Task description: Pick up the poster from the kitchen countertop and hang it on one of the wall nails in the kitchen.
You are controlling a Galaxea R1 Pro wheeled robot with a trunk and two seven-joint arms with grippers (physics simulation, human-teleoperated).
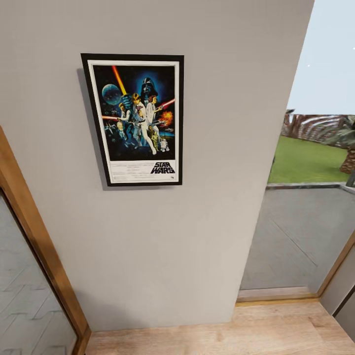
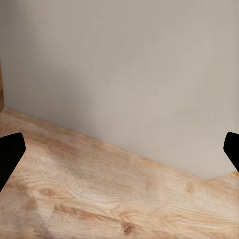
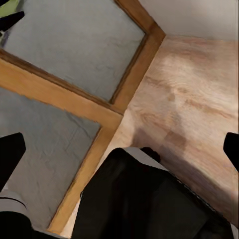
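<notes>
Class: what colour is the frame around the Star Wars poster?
Black, thin, around the poster; clearest in the head view.

A lived-in home interior is showing here, rendered by a simulator. A framed Star Wars movie poster with a thin black frame [image 1: 135,120] is hanging on a plain pale grey plaster wall [image 1: 162,236], the kind of decoration found in a house. Light wood-plank flooring [image 1: 222,335] is running along the wall's foot. Wooden-framed glass panels [image 1: 39,246] are flanking the wall, and through the right one a grey paved patio [image 1: 301,231] and green lawn [image 1: 303,160] are lying outside.
</notes>
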